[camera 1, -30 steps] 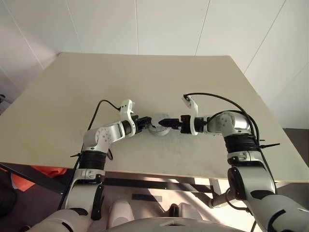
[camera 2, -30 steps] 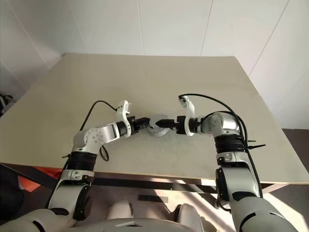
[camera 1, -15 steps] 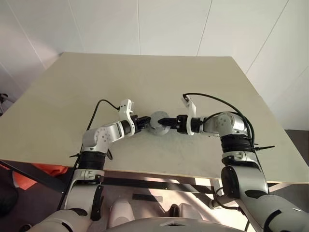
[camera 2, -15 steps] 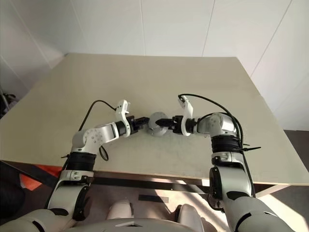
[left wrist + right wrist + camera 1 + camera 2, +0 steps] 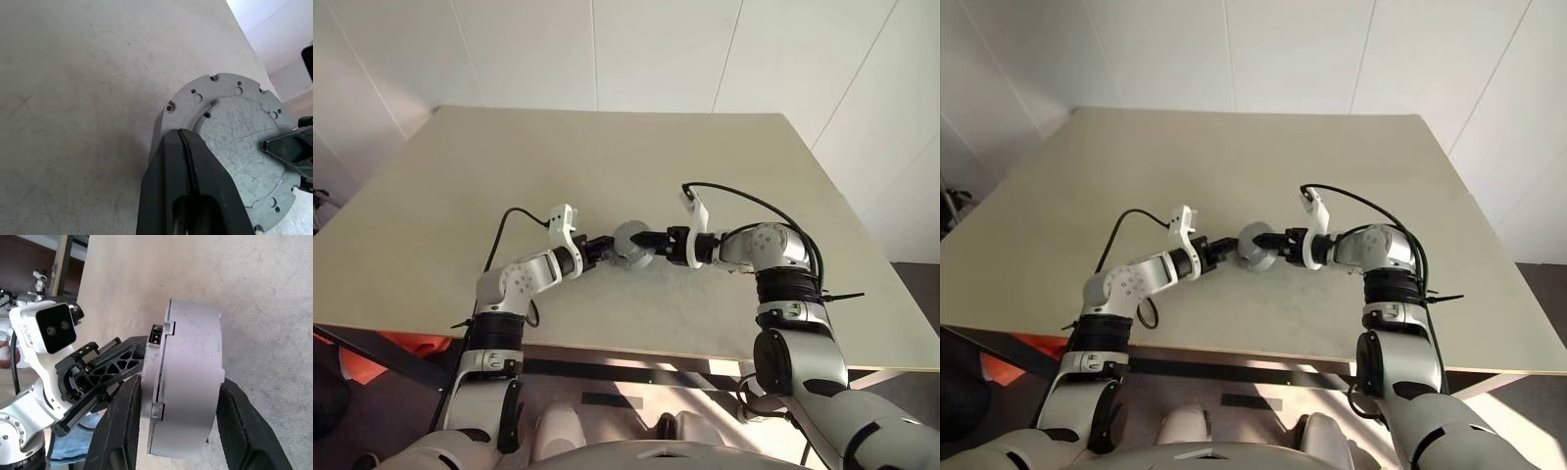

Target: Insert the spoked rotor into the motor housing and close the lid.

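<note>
The motor housing (image 5: 183, 382) is held off the table (image 5: 607, 157) between the 2 arms, roughly midway across the near half of the tabletop. The right gripper (image 5: 178, 421) has its 2 fingers pressed against the housing's flat faces, 1 on each side, so it is pinching the puck across its thickness. The left gripper (image 5: 183, 147) has its fingers pressed together — its tip sits at the flanged rim, though whether a sliver of rim is pinched between them I cannot tell.

To do this step well, I judge the right gripper should carry the weight squarely, with the faces flat against the pads, before the left lets go or shifts (a tilted puck could slip out edgewise). Any turning should be slow, keeping the housing over the table.

Hard to make out — whether the spoked rotor is already inside and the lid already seated: the face in the left wrist view is plain scratched metal with bolt holes, and no copper windings are visible.
</note>
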